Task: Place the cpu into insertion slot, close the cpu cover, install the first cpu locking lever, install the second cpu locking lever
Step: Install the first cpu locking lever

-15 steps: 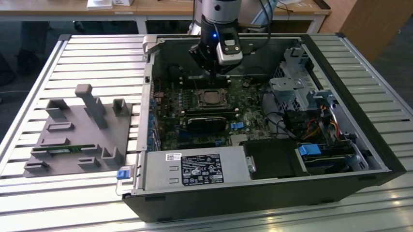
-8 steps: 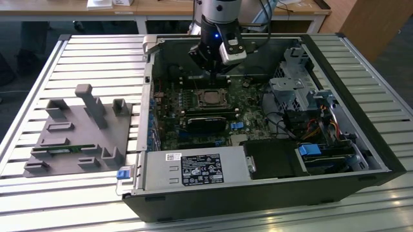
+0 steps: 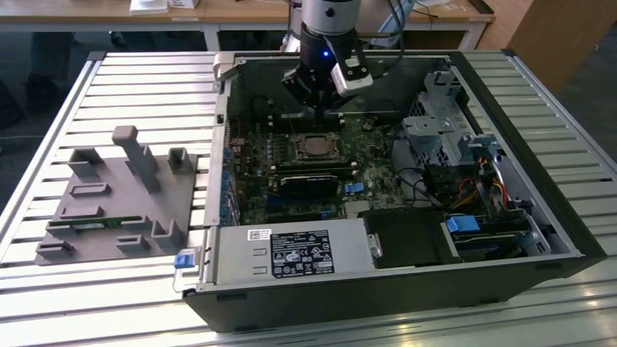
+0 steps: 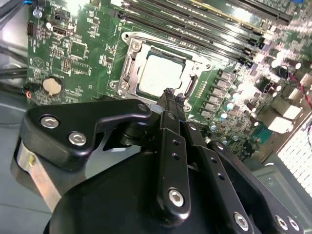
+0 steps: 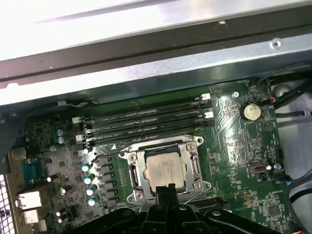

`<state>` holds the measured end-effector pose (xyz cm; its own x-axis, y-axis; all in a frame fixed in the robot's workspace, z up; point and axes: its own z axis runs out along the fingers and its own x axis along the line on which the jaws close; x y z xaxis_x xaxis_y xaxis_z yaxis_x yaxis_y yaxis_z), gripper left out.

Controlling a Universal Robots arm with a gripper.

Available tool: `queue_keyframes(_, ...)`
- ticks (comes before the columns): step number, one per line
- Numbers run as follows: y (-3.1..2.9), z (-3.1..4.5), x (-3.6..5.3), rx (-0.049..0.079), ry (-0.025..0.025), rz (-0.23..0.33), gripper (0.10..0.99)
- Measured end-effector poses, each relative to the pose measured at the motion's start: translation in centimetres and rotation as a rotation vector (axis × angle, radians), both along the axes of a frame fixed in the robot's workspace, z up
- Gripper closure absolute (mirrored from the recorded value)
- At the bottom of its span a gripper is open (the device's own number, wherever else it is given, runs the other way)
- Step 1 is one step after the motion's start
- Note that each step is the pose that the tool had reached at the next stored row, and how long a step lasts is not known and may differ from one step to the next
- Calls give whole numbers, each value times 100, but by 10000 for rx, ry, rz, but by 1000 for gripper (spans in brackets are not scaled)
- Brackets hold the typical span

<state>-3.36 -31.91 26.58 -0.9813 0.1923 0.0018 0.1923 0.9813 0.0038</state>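
Chip (image 5: pixel 165 169) under lowered cover (image 5: pixel 146 156) — claw (image 5: pixel 168 187) pinched narrow, empty.
Poised above cover, memory slots (image 5: pixel 146 122) on both sides — chip below.

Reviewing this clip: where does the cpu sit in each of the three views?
Exterior view: the cpu is at mid-board inside the open case, close by the tool.
First wrist view: the cpu lies just past the tool's tip.
Second wrist view: the cpu lies just beyond the tool's tip.
Shared landmark: the tool's tip, next to the cpu in every view.
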Motion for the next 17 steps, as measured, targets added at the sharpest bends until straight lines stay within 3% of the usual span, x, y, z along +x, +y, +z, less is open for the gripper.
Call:
queue_keyframes(15,0,-1,0,4,-166,1541,980)
queue_keyframes(17,0,-2,0,102,-182,1692,980)
